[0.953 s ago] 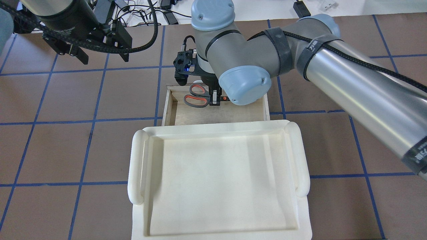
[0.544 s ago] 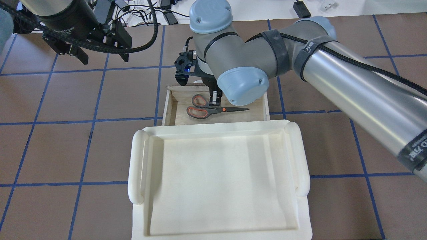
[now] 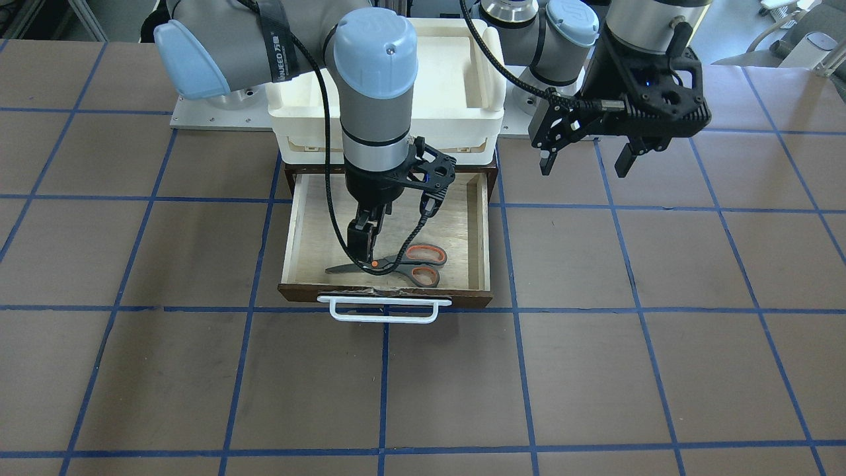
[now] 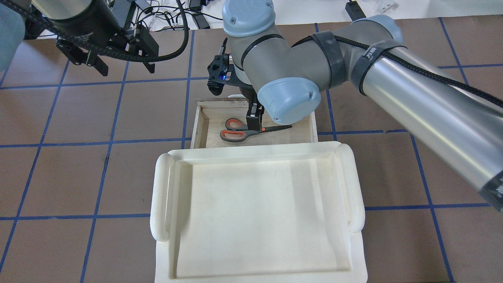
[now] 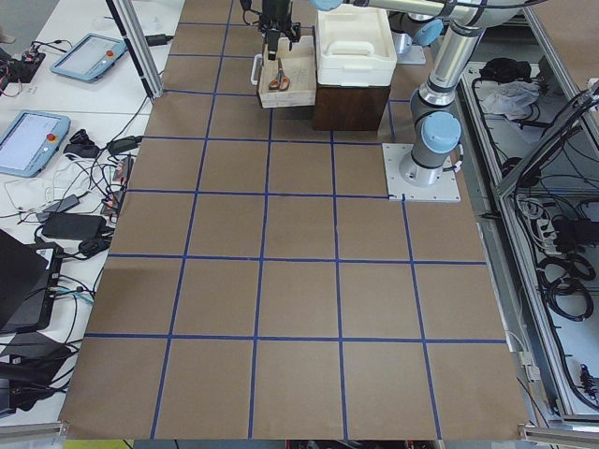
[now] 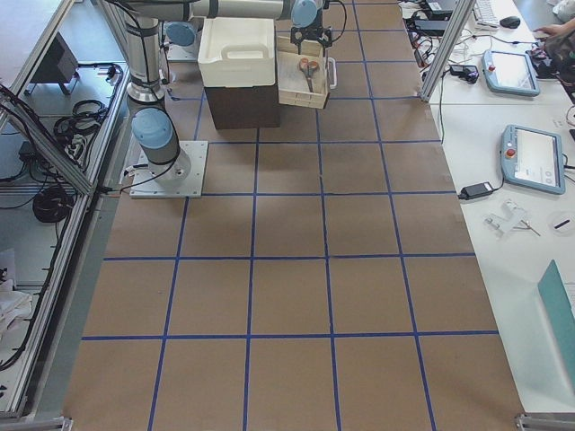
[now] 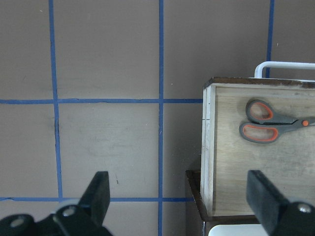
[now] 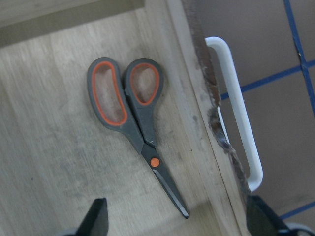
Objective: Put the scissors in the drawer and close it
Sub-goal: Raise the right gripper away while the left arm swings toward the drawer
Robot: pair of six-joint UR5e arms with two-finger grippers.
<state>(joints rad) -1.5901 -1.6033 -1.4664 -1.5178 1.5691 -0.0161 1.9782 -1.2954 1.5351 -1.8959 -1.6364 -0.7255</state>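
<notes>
The scissors (image 4: 243, 131), grey handles lined orange-red, lie flat on the pale floor of the open drawer (image 4: 200, 125), near its front panel. They also show in the front view (image 3: 403, 261), the right wrist view (image 8: 133, 113) and the left wrist view (image 7: 268, 123). My right gripper (image 4: 254, 118) hangs just above them, open and empty; its fingers (image 8: 98, 216) stand wide apart. My left gripper (image 4: 127, 70) is open and empty, above the table off to the drawer's side. The drawer's white bar handle (image 3: 383, 311) faces away from me.
A white plastic tray (image 4: 161, 196) sits on top of the dark brown cabinet (image 5: 351, 108) that the drawer slides out of. The brown table carries a blue tape grid. Cables and tablets lie beyond the table's far edge.
A few moments ago my right gripper held the scissors above the drawer. It has let go of them; they now lie flat in the drawer. The left gripper has shifted slightly toward the drawer.
</notes>
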